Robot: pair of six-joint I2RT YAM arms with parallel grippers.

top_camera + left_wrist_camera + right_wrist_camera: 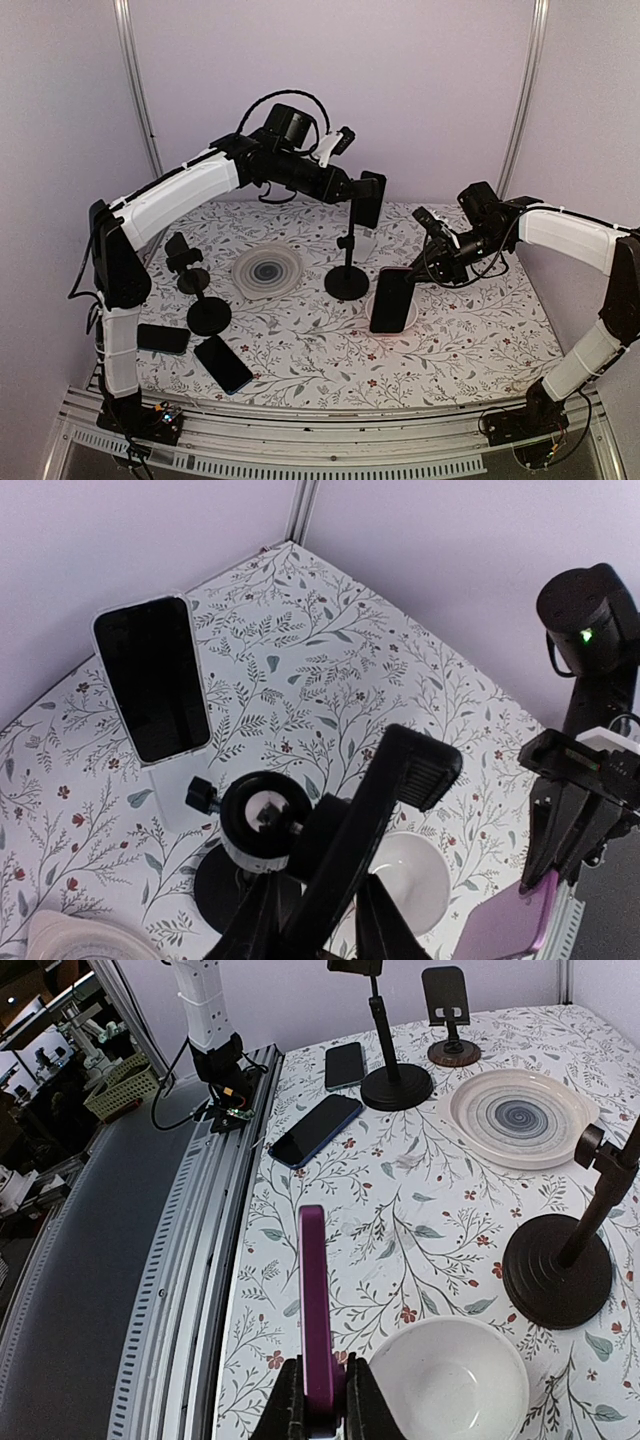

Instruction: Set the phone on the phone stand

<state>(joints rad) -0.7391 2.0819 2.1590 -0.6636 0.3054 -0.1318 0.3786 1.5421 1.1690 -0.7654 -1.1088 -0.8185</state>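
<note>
Gripping phone edge-on, right gripper by bowl rim — left gripper clamped on stand

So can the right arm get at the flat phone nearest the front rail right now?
Probably not: the right pincer is shut on the purple phone, and the flat phone lies by the left arm's base.

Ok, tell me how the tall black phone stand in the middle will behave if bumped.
The phone stand likely tips rather than slides if bumped high: its pole is thin and tall. Its wide round base probably resists low nudges. It looks rigid, though the knobbed head joint may swivel.
</note>
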